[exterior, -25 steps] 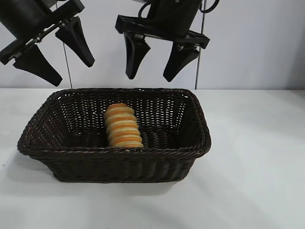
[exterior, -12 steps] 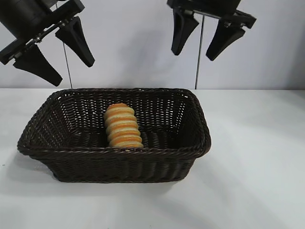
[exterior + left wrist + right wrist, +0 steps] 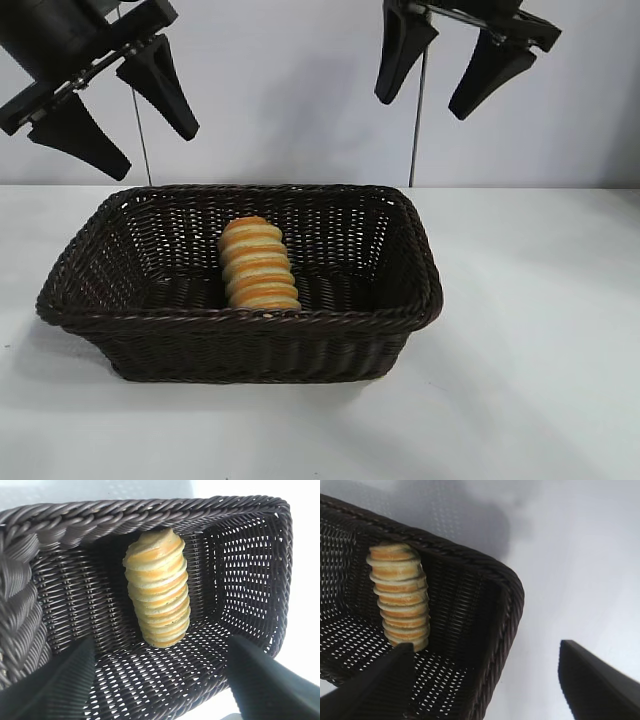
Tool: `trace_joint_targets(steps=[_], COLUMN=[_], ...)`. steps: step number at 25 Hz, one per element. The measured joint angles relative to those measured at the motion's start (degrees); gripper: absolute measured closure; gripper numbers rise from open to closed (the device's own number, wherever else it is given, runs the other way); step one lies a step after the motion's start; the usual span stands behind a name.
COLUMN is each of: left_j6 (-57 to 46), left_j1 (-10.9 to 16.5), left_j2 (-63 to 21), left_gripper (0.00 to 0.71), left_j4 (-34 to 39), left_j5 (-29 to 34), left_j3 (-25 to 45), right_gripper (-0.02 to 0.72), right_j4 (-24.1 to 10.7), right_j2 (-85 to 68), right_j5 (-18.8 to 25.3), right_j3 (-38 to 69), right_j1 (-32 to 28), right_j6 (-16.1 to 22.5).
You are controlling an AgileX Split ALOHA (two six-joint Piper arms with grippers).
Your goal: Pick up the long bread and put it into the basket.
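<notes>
The large, dark woven wicker basket (image 3: 240, 285) sits left of centre on the white counter (image 3: 540, 330). In it lies the ridged golden-tan long bread (image 3: 259, 264) — long axis front-to-back. Both claws hang above, fingers apart and empty: left claw (image 3: 112, 108) over the basket's left end, right claw (image 3: 462, 75) past its right rim — no move needed.

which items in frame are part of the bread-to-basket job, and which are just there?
Job items:
- long bread, lying inside the basket
- basket, on the table
- right end effector, open, empty, high above the basket's right end

Just there:
- left end effector, open, empty, parked up at the left
- white table
- thin vertical pole behind the basket
</notes>
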Motion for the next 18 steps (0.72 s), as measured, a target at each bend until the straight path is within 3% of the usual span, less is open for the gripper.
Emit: trace_joint_targets(steps=[18], left_j6=[0.00], left_j1=[0.00], left_j2=[0.00], left_gripper=[0.177], left_j4=[-0.13], left_j5=[-0.05], left_j3=[0.00], right_gripper=[0.134], right_j4=[0.47], right_j2=[0.00], right_j5=[0.00], right_j3=[0.05], right_j1=[0.00], right_j6=[0.00])
